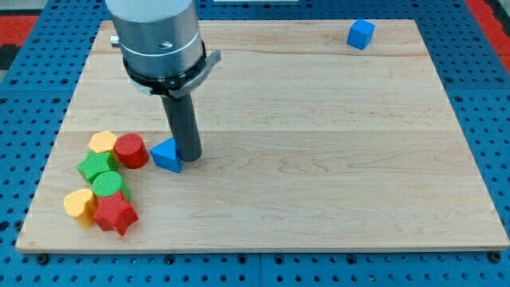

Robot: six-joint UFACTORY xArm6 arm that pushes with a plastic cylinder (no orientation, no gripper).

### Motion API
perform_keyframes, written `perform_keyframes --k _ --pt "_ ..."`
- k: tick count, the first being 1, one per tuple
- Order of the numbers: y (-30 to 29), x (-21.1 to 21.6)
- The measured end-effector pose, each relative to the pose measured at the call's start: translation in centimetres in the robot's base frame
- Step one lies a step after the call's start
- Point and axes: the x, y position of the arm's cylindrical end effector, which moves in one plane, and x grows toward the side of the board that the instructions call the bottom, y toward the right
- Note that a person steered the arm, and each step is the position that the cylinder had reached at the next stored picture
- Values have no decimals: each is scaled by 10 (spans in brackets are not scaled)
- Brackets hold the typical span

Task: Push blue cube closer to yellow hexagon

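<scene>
Arm upright over the bench (319,159), no fingers, just a rod, my tip (190,156) touching the blue triangle (166,155), blue cube (360,34) well apart, yellow hexagon (103,143) near.

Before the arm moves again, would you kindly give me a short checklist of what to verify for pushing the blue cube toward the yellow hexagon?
1. Blue cube in view, at the board's top right: ok.
2. Yellow hexagon in view, at the left beside the red cylinder: ok.
3. My tip placed behind the cube: not ok; it sits against the blue triangle.
4. Straight path between cube and hexagon clear: not ok; the triangle and cylinder lie near its end.
5. Cube on the board, clear of the edge: ok, though close.
</scene>
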Motion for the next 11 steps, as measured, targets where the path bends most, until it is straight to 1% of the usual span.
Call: perform_keyframes --k 1,2,3,4,5,6,7,8,9,10,11 --pt "-33 2" --pt "-43 2" --pt "52 -58" --pt "147 -107" --pt "253 -138" --pt "352 -204" --pt "395 -264" --pt "324 -269" --pt "225 -234" --pt "133 -234" --pt "102 -211"
